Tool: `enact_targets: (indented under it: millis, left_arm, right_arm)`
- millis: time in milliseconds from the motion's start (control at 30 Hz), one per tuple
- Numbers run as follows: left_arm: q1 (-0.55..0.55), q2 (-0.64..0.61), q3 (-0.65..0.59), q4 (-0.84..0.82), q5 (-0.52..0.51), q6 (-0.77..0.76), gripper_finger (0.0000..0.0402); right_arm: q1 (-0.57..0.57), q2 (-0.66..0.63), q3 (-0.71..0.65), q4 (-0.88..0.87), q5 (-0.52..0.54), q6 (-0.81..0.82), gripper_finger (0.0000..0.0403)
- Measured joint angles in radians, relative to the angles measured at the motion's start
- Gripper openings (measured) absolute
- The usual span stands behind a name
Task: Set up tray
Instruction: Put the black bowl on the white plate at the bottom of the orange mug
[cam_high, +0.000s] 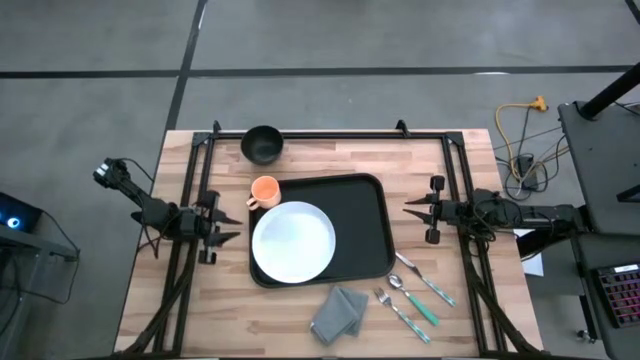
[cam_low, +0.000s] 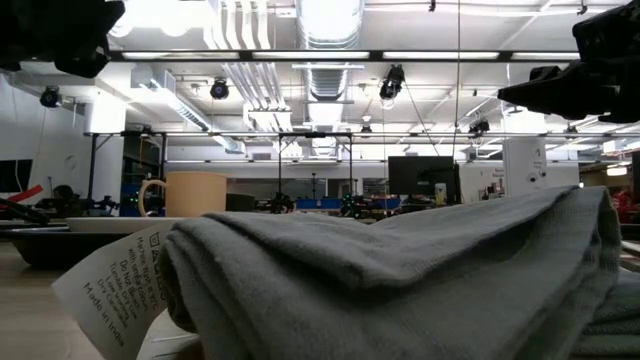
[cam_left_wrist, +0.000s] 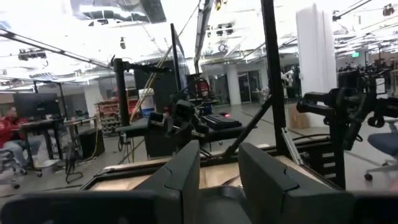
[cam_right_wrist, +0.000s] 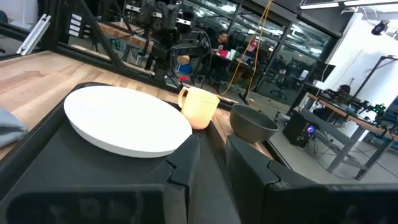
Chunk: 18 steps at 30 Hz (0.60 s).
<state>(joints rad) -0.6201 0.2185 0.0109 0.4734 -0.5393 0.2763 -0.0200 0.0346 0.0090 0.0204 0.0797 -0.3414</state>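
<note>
A wooden tabletop (cam_high: 210, 310) stands on a grey floor, with an open workshop room behind it. At its middle lies the tray (cam_high: 365, 225), black and rectangular, its long side running along the front edge. A white plate (cam_high: 293, 241) rests on the tray's left part, reaching just over the left rim. An orange mug (cam_high: 264, 191) stands at the tray's far left corner, touching or just beside the rim; which, I cannot tell. A dark bowl (cam_high: 262, 144) sits beyond it near the tabletop's far edge. In front of the tray lies a folded grey cloth (cam_high: 340, 313), and to its right a fork (cam_high: 398, 312), a spoon (cam_high: 412, 297) and a knife (cam_high: 425, 279), green-handled, lie side by side. The left gripper (cam_high: 230, 226) hovers just left of the tray, jaws a little apart. The right gripper (cam_high: 410, 206) hovers just right of it, jaws likewise slightly apart.
</note>
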Motion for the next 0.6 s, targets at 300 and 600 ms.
enact_targets:
  millis: [300,600]
  left_arm:
    - [0.000,0.018,0.000,0.009,-0.256,-0.118,0.0093]
    - [0.055,0.097,0.001,0.019,-0.512,-0.164,0.0093]
  right_arm:
    - [0.000,0.000,0.000,0.000,0.000,0.000,0.0068]
    - [0.000,0.001,0.000,0.000,0.000,-0.002,0.0068]
